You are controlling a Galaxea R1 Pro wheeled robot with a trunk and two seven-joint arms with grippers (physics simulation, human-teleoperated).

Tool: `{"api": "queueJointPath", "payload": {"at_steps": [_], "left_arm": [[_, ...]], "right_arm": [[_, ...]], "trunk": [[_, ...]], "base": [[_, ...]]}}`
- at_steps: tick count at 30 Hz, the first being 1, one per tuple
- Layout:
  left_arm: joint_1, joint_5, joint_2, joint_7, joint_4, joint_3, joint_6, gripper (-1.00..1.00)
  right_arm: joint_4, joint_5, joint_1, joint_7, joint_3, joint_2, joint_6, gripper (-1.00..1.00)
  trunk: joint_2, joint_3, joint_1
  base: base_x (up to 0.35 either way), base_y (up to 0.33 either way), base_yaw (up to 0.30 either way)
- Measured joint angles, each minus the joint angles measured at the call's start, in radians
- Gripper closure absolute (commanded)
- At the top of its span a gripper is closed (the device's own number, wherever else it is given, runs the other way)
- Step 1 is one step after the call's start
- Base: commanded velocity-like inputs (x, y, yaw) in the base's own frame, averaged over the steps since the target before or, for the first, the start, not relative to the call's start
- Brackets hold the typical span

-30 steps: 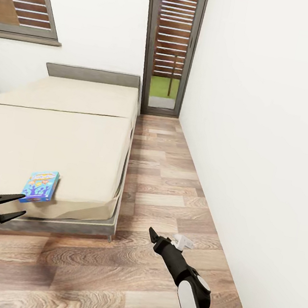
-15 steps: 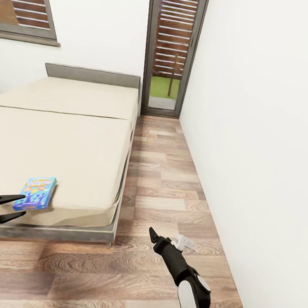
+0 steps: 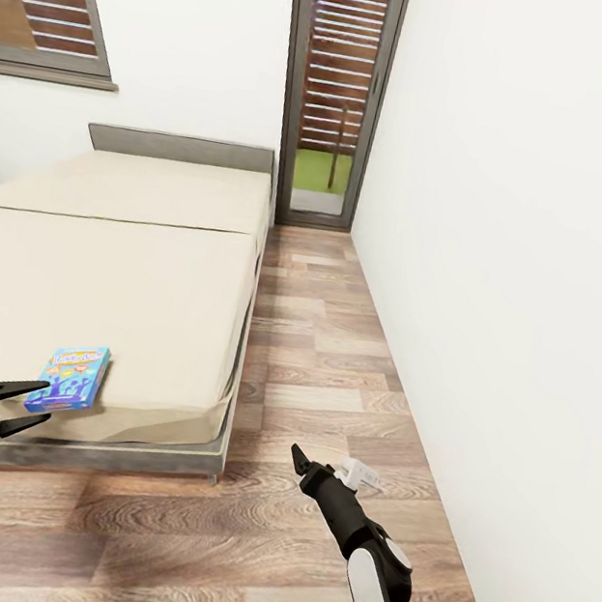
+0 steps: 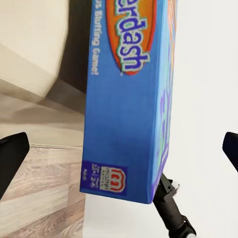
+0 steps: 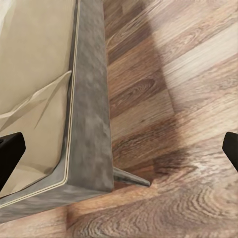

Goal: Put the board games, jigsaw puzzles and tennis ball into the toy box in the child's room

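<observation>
Currently you are at the bed point(image 3: 129, 272), which takes up the left half of the head view, its grey frame corner meeting the wood-plank floor point(image 3: 329, 365) at lower centre. The step in hand appears to be collecting a board game from the mattress. That board game point(image 3: 70, 378), a small blue box, lies flat near the bed's front edge at lower left of the head view. In the left wrist view the same box point(image 4: 130, 99) sits between the two fingertips with clear space on both sides. The left gripper point(image 3: 17, 404) hovers at the box, jaws spread, holding nothing, with the arm reaching in low from the left edge. Your next move calls for closing the left gripper, as the fingers already straddle the box. The right gripper point(image 3: 298, 458) hangs over the floor at lower centre, fingers apart and empty, forearm angled up from the bottom edge.
</observation>
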Motion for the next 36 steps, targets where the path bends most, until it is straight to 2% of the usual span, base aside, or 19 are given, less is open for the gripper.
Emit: {"api": "queueJointPath", "payload": {"at_steps": [6, 7, 12, 27, 29, 32, 36], "left_arm": [[0.000, -0.002, 0.000, 0.000, 0.000, 0.001, -0.001, -1.00], [0.000, -0.002, 0.000, 0.000, 0.000, 0.001, -0.001, 1.00], [-0.001, 0.013, -0.001, 0.004, -0.001, 0.007, -0.008, 1.00], [-0.002, 0.026, -0.001, -0.001, -0.007, 0.009, -0.002, 1.00], [-0.002, 0.030, -0.002, -0.004, -0.008, 0.009, 0.001, 1.00], [-0.001, 0.009, -0.002, -0.002, -0.007, 0.006, -0.014, 1.00], [-0.001, 0.007, -0.003, -0.002, -0.007, 0.005, -0.015, 1.00]], "right_arm": [[0.000, 0.000, 0.000, 0.000, 0.000, 0.000, 0.000, -1.00], [0.000, 0.000, 0.000, 0.000, 0.000, 0.000, 0.000, -1.00], [0.000, 0.000, 0.000, 0.000, 0.000, 0.000, 0.000, -1.00], [0.000, 0.000, 0.000, 0.000, 0.001, 0.000, 0.000, -1.00], [0.000, 0.000, 0.000, 0.000, 0.002, 0.000, 0.000, -1.00], [0.000, 0.000, 0.000, 0.000, 0.002, 0.000, 0.000, -1.00], [0.000, 0.000, 0.000, 0.000, 0.002, 0.000, 0.000, -1.00]], "trunk": [[0.000, 0.000, 0.000], [0.000, 0.000, 0.000], [0.000, 0.000, 0.000], [0.000, 0.000, 0.000], [0.000, 0.008, -0.001], [0.001, 0.019, -0.002], [0.002, 0.035, -0.004]], "base": [[0.000, 0.000, 0.000], [0.000, 0.000, 0.000], [0.000, 0.000, 0.000], [0.000, 0.000, 0.000], [0.000, 0.000, 0.000], [0.000, 0.000, 0.000], [0.000, 0.000, 0.000]]}}
